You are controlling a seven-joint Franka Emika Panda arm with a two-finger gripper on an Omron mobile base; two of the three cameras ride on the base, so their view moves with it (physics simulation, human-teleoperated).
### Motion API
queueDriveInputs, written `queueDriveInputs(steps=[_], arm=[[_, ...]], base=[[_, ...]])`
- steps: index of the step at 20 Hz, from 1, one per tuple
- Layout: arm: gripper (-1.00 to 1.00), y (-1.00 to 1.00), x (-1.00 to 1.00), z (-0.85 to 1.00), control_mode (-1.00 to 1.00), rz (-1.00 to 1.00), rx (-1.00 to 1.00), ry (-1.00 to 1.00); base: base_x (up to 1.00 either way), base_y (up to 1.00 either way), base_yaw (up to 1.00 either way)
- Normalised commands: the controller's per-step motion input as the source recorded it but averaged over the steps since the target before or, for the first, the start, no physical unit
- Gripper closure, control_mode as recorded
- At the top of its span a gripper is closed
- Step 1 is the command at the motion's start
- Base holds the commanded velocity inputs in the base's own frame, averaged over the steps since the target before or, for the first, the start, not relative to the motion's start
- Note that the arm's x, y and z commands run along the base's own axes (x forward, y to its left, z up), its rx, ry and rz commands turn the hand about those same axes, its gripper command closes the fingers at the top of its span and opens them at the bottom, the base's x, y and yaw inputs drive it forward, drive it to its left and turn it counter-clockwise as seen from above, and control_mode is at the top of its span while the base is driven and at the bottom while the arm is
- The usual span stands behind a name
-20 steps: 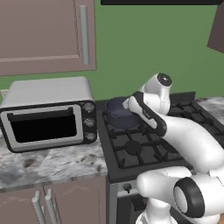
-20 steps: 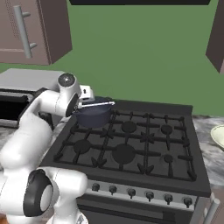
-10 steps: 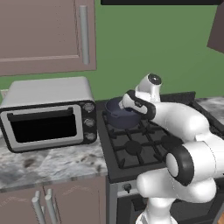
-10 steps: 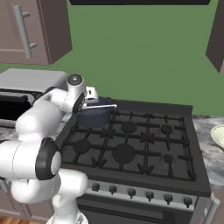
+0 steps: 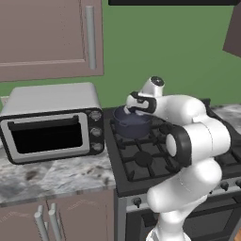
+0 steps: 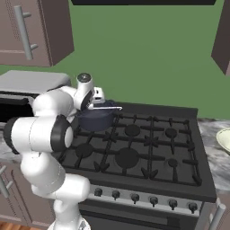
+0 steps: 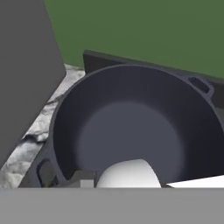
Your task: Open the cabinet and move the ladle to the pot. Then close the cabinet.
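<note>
One claw (image 6: 99, 104) grasping the ladle (image 6: 108, 107) over the pot (image 7: 131, 127) (toaster oven (image 5: 52, 122) just beside).

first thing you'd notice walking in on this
The white arm folded low over the stove, its end effector holding the slim ladle just above the dark pot on the back left burner. In the hand view the ladle's pale scoop hangs over the pot's hollow inside. Beside the stove sits a big silver toaster oven, and the wall cabinet above it looks shut.
</note>
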Motion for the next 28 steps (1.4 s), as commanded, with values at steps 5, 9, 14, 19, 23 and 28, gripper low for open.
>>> queueDriveInputs(steps=[5, 9, 14, 19, 23, 28], arm=[[1.0, 0.0, 0.54, -0.37, -1.0, 0.0, 0.0, 0.01], [1.0, 0.0, 0.46, -0.43, -1.0, 0.0, -0.01, 0.0], [1.0, 0.0, 0.39, -0.42, -1.0, 0.01, -0.02, 0.0], [-1.0, 0.23, 0.15, -0.35, -1.0, 0.03, -0.05, 0.0], [-1.0, 0.18, -0.15, -0.12, -1.0, 0.01, -0.06, -0.03], [-1.0, 0.0, -0.45, 0.0, -1.0, 0.0, -0.06, -0.07]], base=[[0.0, 0.0, 0.0], [0.0, 0.0, 0.0], [0.0, 0.0, 0.0], [0.0, 0.0, 0.0], [0.0, 0.0, 0.0], [0.0, 0.0, 0.0]])
